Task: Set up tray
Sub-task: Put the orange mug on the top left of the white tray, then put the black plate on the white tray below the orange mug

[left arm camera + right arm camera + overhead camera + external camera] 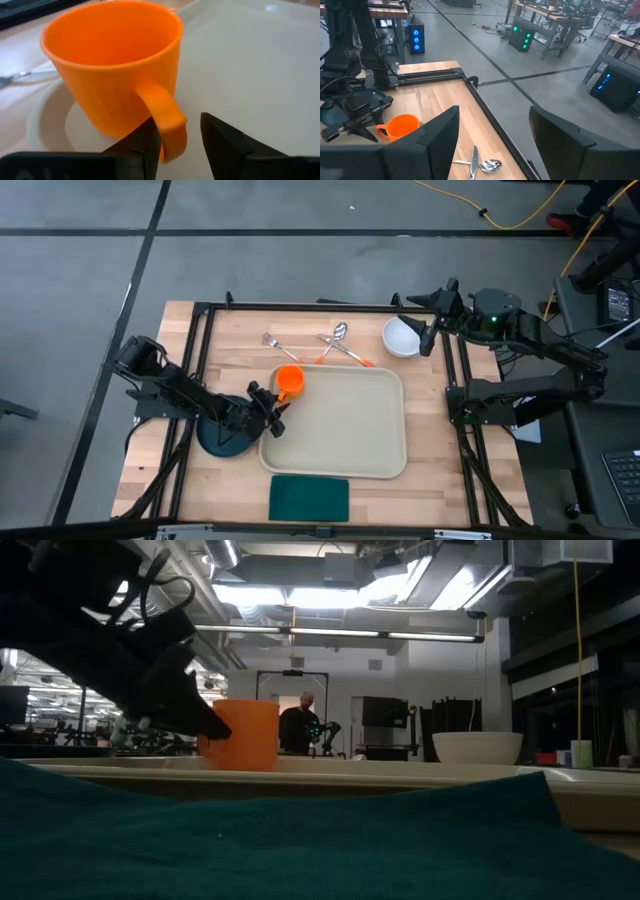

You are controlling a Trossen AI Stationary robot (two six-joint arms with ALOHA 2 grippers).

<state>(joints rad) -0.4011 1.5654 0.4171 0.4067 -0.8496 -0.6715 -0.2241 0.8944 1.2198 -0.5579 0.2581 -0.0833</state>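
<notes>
Left wrist view shows the left gripper with fingers spread either side of the orange mug handle (not pinching). Pulling back crooked could snag the handle and tip the mug at the tray corner, about ten o'clock. The right gripper, fingers spread, waits at two o'clock over the bench.

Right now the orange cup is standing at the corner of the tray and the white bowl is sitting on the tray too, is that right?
Not quite. The orange cup does stand at the corner of the tray, but the white bowl is off it, on the wooden table beyond the tray's far corner. The high view shows this.
</notes>
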